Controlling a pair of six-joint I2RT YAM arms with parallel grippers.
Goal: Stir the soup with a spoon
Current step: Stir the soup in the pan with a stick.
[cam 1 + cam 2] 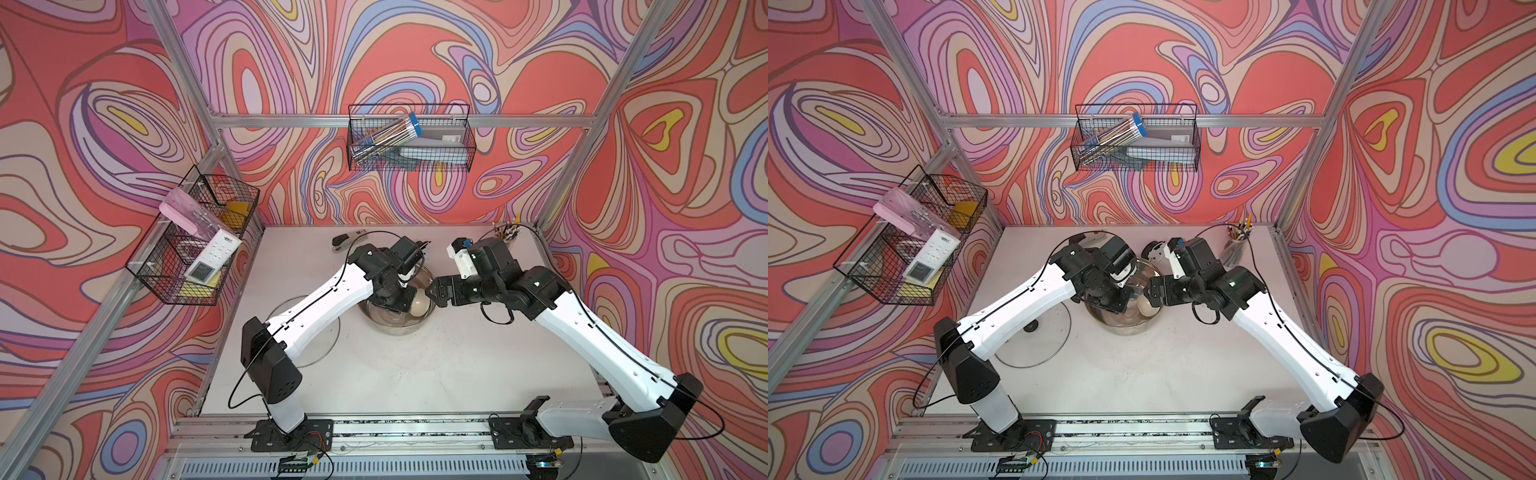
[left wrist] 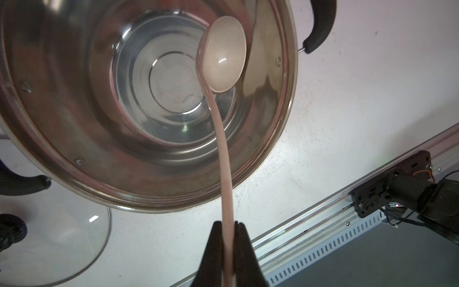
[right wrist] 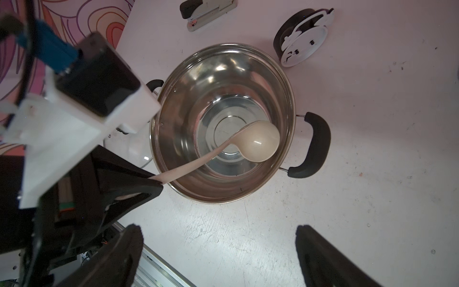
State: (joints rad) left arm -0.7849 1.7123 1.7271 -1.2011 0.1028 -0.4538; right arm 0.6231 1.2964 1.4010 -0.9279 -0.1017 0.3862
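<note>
Both top views, left to right: wire basket (image 1: pixel 191 249) hung on the left wall; glass lid (image 1: pixel 1034 349) flat on the surface (image 1: pixel 415 374), partly under the left arm; left hand (image 2: pixel 227 225), clenched on the thin handle of the spoon (image 2: pixel 223 59); spoon's round bowl low inside the steel pot (image 1: pixel 395 326), near the wall closest to the right hand (image 3: pixel 218 227), handle rising over the rim; right hand released, fingers spread wide, just beside the pot's rim; cup of pencils (image 1: pixel 505 235) at the far right corner.
</note>
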